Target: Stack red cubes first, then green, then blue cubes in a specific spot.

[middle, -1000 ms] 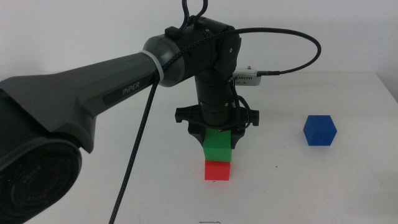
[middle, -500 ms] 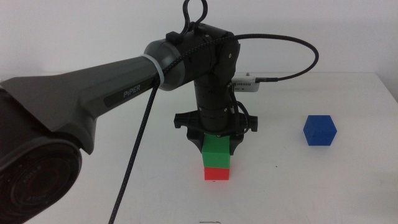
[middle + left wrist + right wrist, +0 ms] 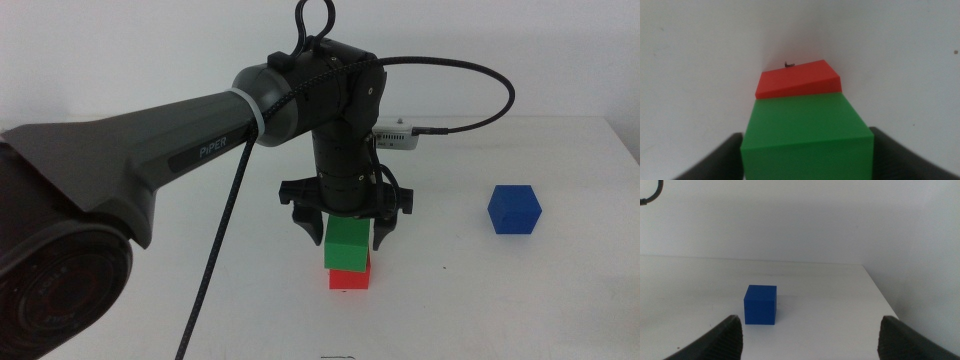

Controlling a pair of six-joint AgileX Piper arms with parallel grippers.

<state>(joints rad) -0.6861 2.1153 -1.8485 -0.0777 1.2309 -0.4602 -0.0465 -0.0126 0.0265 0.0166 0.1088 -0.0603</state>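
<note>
The green cube (image 3: 347, 237) sits on the red cube (image 3: 350, 275) at the table's middle front, turned slightly off the red one's edges. My left gripper (image 3: 345, 238) points straight down over the stack, its jaws open with one on each side of the green cube. In the left wrist view the green cube (image 3: 807, 135) fills the gap between the jaws, with the red cube (image 3: 797, 81) below it. The blue cube (image 3: 514, 209) stands alone to the right; it also shows in the right wrist view (image 3: 760, 305). My right gripper (image 3: 812, 340) is open and empty, out of the middle view.
The white table's (image 3: 520, 300) right edge (image 3: 625, 150) lies just past the blue cube. The left arm's black cable (image 3: 470, 70) loops above the table behind the stack. A tiny dark speck (image 3: 788, 64) lies on the table beside the red cube.
My left gripper lowered the green cube onto the red cube and then opened its jaws, letting go of it. The blue cube has not moved.
</note>
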